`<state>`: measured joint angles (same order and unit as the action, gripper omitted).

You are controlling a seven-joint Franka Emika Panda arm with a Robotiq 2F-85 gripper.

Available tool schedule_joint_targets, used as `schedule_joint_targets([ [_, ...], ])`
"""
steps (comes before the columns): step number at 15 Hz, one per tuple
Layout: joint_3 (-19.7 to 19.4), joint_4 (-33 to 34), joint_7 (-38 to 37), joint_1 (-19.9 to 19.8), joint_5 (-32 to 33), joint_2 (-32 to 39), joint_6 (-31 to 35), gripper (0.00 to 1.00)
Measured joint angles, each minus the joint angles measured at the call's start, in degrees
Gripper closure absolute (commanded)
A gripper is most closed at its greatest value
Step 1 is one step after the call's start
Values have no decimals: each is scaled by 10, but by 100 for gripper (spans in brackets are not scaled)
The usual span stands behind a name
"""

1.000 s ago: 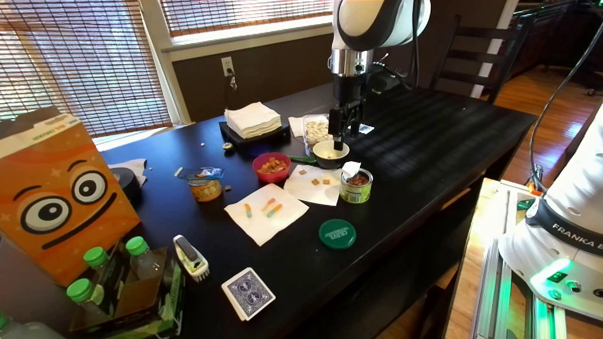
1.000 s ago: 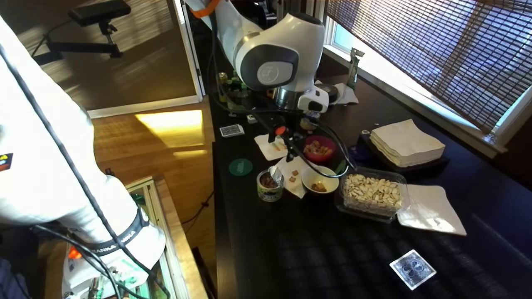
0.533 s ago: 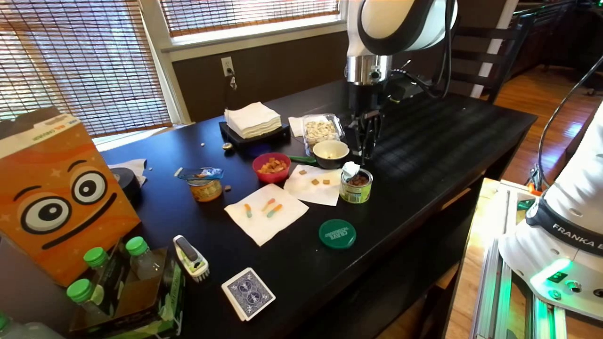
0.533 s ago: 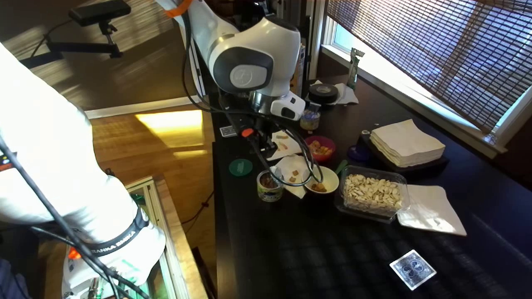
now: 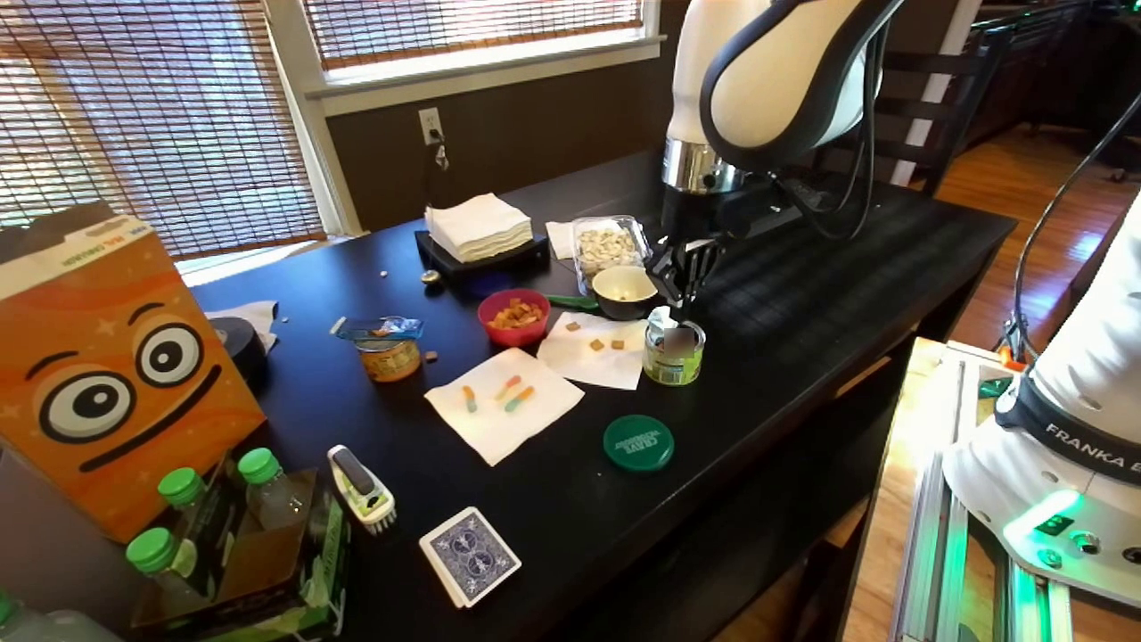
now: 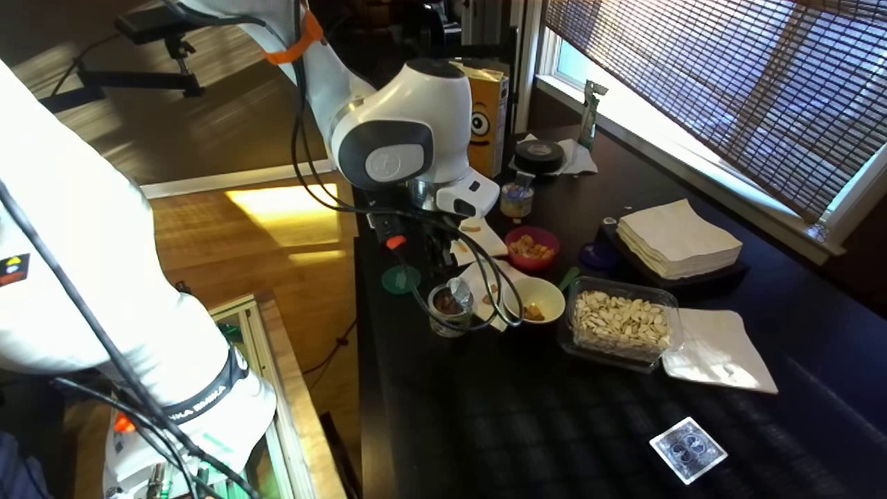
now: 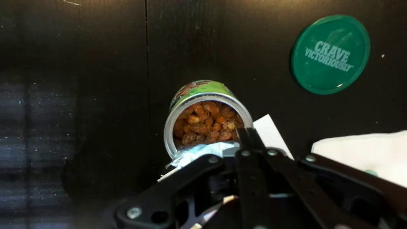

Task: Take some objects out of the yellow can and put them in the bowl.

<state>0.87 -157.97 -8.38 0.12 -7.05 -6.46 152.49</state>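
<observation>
The yellow can (image 5: 674, 368) holds nuts (image 7: 206, 122) beneath the closed claw (image 7: 249, 137).

In an exterior view, daylight reaches you through the woven blinds (image 5: 151, 116), well beyond and left of the yellow can (image 5: 675, 370); right of the can, faint light bands stripe the dark table (image 5: 802, 267), and a blocky smear hides part of the can's mouth. In an exterior view, harsh sun patches the floor (image 6: 284, 215) up and left of the can. Your wrist view is dim: warm glare above the can, pale streaks to its left, your gripper (image 7: 250, 140) nearly black below.
</observation>
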Motion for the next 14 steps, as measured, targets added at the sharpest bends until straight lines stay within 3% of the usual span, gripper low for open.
schedule_joint_targets([
  [7, -3, 0, -83, -9, 64, 61, 52, 98],
  [14, -6, 0, -110, -8, 81, 87, 73, 73],
])
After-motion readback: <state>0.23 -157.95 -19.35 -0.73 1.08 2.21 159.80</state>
